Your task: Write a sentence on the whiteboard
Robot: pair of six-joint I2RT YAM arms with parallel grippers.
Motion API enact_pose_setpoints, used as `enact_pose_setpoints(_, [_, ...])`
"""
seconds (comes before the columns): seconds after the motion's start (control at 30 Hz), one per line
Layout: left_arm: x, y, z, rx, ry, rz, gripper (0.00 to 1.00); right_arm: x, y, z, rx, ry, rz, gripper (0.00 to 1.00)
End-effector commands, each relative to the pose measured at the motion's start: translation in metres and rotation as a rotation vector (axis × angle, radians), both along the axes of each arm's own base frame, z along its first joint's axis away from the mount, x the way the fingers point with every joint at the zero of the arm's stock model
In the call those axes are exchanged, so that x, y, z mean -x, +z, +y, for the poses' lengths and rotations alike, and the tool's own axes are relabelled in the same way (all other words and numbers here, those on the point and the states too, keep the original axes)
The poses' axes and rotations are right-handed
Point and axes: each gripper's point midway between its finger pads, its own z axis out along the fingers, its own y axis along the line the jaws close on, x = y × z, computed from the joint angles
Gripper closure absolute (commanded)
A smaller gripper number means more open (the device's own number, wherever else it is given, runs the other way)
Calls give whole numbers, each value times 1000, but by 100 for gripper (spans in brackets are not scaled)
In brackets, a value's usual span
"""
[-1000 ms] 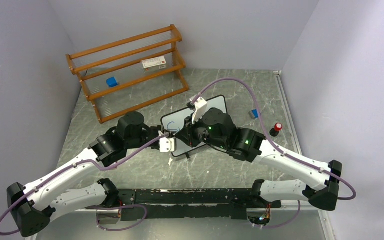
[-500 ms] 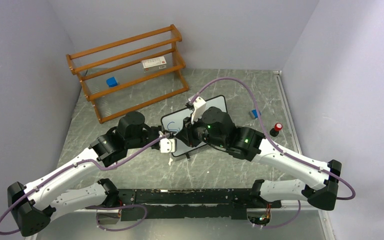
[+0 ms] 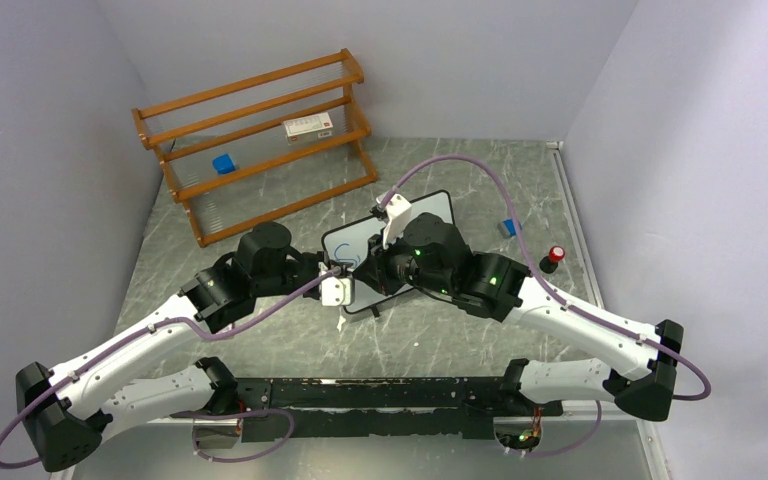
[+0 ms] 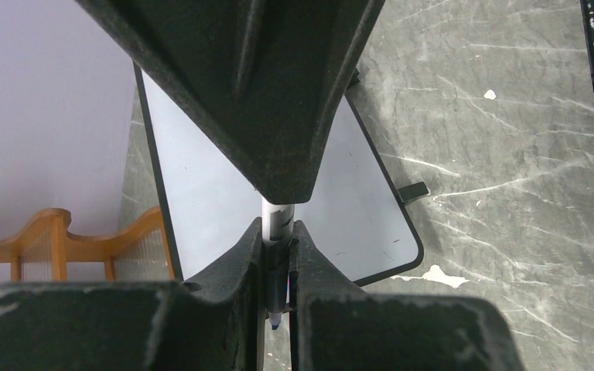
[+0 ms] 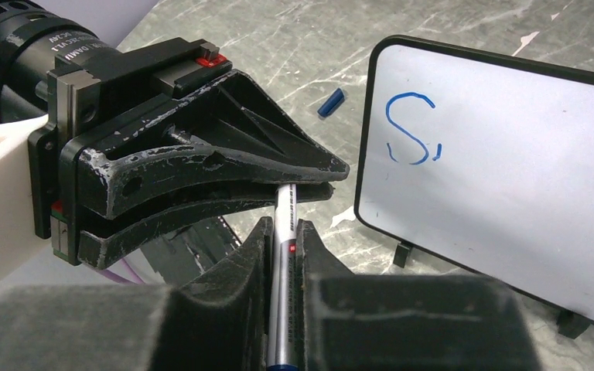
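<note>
The whiteboard (image 3: 438, 208) stands on its black feet at mid-table, partly hidden by both wrists. In the right wrist view the whiteboard (image 5: 510, 193) bears only a blue "S" (image 5: 408, 128) and a small stroke beside it. The rest of the sentence does not show. Its blank side shows in the left wrist view (image 4: 201, 193). A silver marker (image 5: 284, 212) is held by both grippers in front of the board. My right gripper (image 5: 285, 239) is shut on its barrel. My left gripper (image 4: 277, 255) is shut on its tip end (image 4: 277, 224), with the blue tip showing. The grippers meet tip to tip (image 3: 355, 270).
A wooden rack (image 3: 260, 130) stands at the back left with a blue block (image 3: 223, 163) and a white box (image 3: 308, 125) on it. A small blue item (image 3: 508, 227) and a red-topped object (image 3: 555, 255) lie right of the board. A small blue piece (image 5: 329, 102) lies on the table.
The right wrist has hardly moved. Both grippers stay closed on the marker.
</note>
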Motion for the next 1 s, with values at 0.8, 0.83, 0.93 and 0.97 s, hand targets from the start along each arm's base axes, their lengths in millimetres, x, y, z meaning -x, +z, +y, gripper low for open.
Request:
enact_pose_setpoints(0.8, [-72, 19, 42, 351, 396, 302, 26, -42, -24, -58, 81, -223, -229, 100])
enact_pose_setpoints(0.83, [-76, 19, 42, 369, 391, 328, 26, -43, -24, -58, 79, -227, -238, 100])
enact_pose_setpoints(0.93, [-80, 13, 40, 395, 379, 433, 25, -44, -24, -60, 72, -237, -265, 100])
enact_pose_setpoints(0.97, [-82, 14, 38, 413, 363, 459, 25, -45, -24, -61, 73, -241, -274, 100])
